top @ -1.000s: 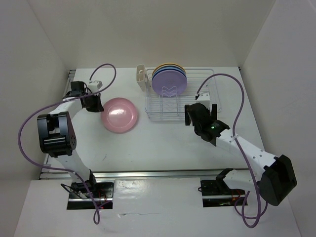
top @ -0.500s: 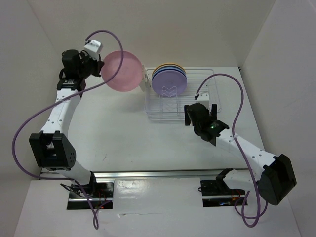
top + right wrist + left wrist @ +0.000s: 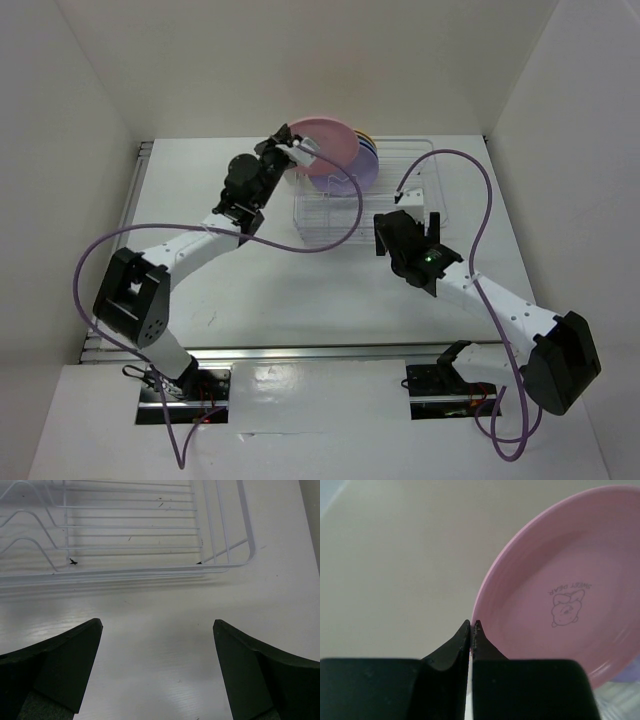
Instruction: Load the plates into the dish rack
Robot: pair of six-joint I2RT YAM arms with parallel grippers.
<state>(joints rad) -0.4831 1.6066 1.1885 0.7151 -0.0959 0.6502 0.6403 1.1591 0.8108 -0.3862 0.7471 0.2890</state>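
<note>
Pink plate (image 3: 560, 630), glossy, round, small bear print

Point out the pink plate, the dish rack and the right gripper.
pink plate (image 3: 565, 587), left wrist view, inner face
dish rack (image 3: 125, 571), right wrist view, near rim wire
right gripper (image 3: 157, 626), right wrist view, midway between fingertips
</note>
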